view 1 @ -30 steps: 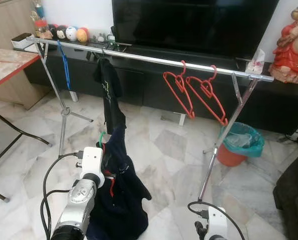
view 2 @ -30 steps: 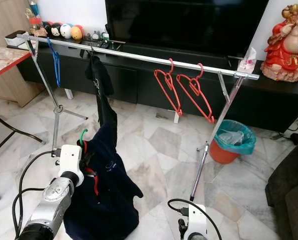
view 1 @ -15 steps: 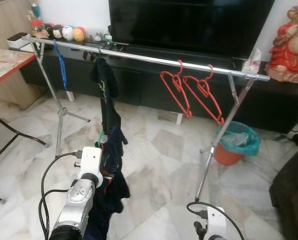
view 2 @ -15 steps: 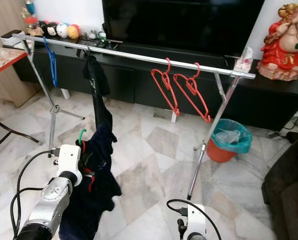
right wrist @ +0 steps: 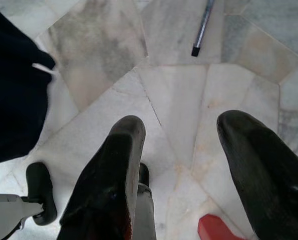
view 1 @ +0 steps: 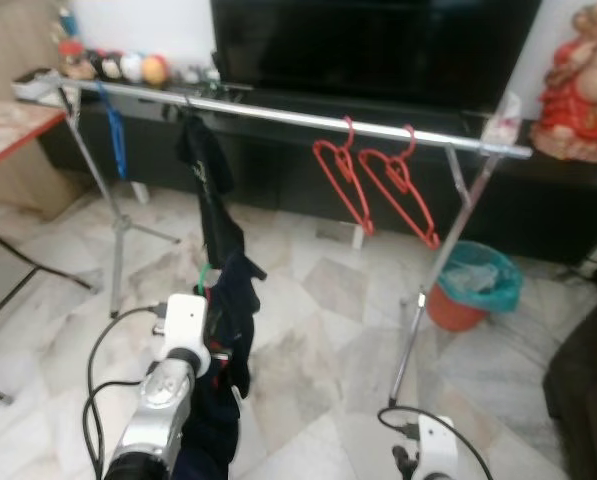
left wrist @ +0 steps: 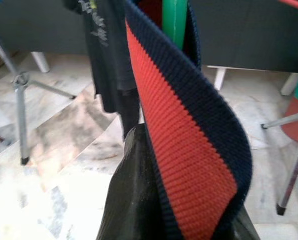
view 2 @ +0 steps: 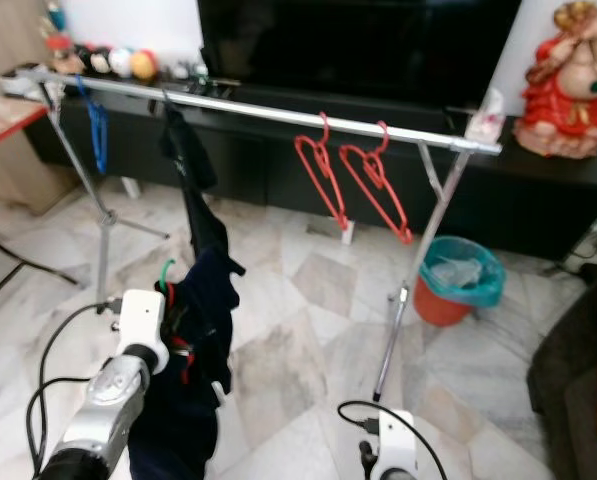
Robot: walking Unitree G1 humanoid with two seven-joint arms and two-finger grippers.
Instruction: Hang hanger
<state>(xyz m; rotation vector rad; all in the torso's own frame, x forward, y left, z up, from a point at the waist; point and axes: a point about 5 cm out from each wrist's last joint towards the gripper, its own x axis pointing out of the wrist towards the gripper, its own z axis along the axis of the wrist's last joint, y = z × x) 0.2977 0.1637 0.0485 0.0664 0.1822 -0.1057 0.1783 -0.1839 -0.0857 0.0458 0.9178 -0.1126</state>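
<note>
My left gripper is shut on a green hanger that carries a navy garment with a red collar lining. The cloth covers its fingers; one black finger lies under the collar, beside the green hanger neck. I hold it low, in front of the silver clothes rail. On the rail hang a blue hanger, a black garment and two red hangers. My right gripper hangs open over the marble floor.
An orange bin with a teal bag stands behind the rack's right leg. A red-edged table is at the left, a dark sofa at the right. A black TV console and a red statue stand behind the rail.
The navy garment, spread wide near the floor a second ago, now hangs in a narrow bunch from the green hanger. The camera has shifted slightly; the right arm stays low.
</note>
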